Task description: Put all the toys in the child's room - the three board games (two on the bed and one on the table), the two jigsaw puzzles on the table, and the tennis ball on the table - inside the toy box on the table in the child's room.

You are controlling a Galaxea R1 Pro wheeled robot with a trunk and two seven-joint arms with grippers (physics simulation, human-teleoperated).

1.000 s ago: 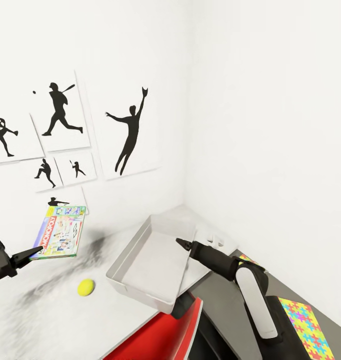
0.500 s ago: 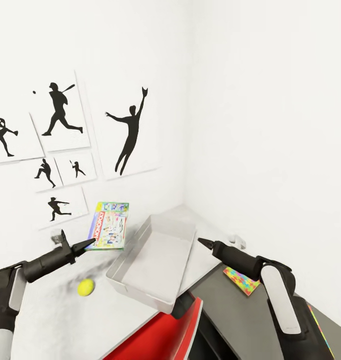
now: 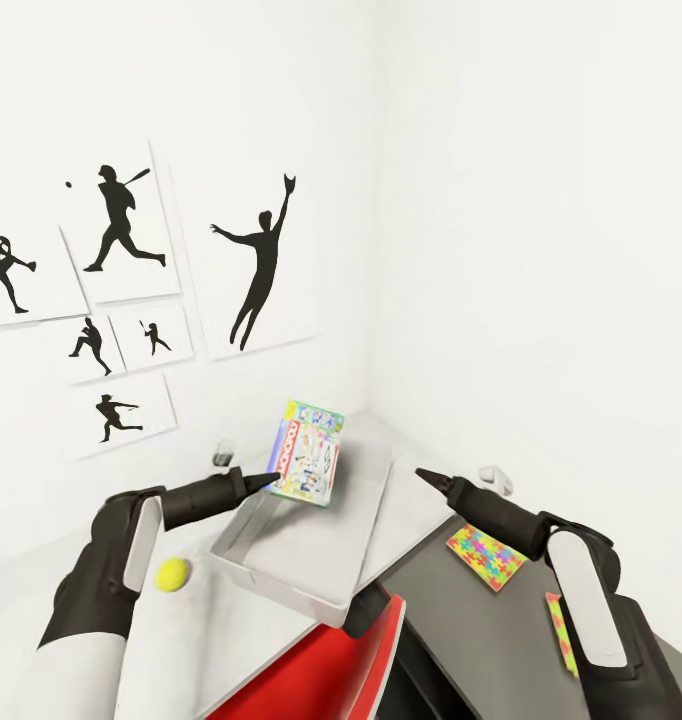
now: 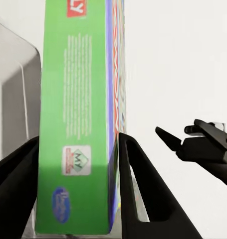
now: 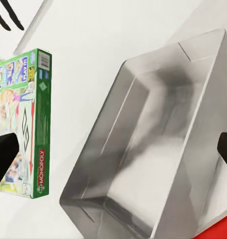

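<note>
While the tennis ball (image 3: 171, 573) lies on the white tabletop (image 3: 231, 640) at the left, the left gripper (image 3: 266, 481) holds the Monopoly board game (image 3: 307, 453) above the grey toy box (image 3: 281, 585), jaws clamped on its edge; further right the right gripper (image 3: 422, 475) hovers beside the box, its jaws open; a jigsaw puzzle (image 3: 486, 556) lies on the dark surface beneath it.

Flat, bright, even render lighting, no visible source and no glare; the white walls (image 3: 501, 200) are near blown out. Soft faint shadows inside the toy box (image 5: 158, 149) and on the tabletop. Head view sharp, both wrist views soft and blurry; no obvious edge distortion.
</note>
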